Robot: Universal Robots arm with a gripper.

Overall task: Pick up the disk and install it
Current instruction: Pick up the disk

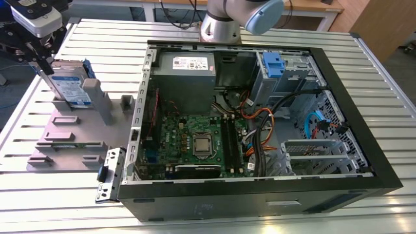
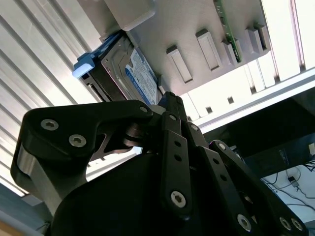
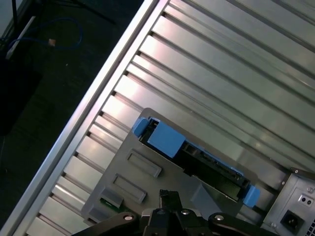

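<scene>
Exterior view: an open computer case [image 1: 247,197] is lying on its side on a slatted metal counter [image 1: 117,34]. Just outside the case, on the exterior view's left of it, a grey holder [image 1: 71,131] is resting flat on the counter. The disk [image 1: 68,85] is standing upright on edge in that holder, well clear of the case wall, with its white-and-blue label facing the exterior camera and its blue frame showing along the top edge. The tool [image 1: 44,66] is hanging over the end of the disk farthest from the case, its tip reaching down just beside the disk's upper corner. The tool is together, not clamped on the disk; whether it is touching the disk cannot be told.

Inside the case, a grey power-supply box [image 1: 185,78] is sitting by the wall nearest the holder. A green circuit board [image 1: 195,141] is lying below it, and a blue clip [image 1: 272,66] is showing at the metal bay on the far side.

In the second wrist view, the tool's [image 2: 170,101] black links are crossing the foreground, with the disk [image 2: 133,66] and the holder [image 2: 197,19] beyond them.

In the first wrist view, the disk [image 3: 206,167] is showing edge-on with its blue frame, sitting in the holder [image 3: 123,167] on the counter [image 3: 221,73], close ahead of the tool [image 3: 170,196].
</scene>
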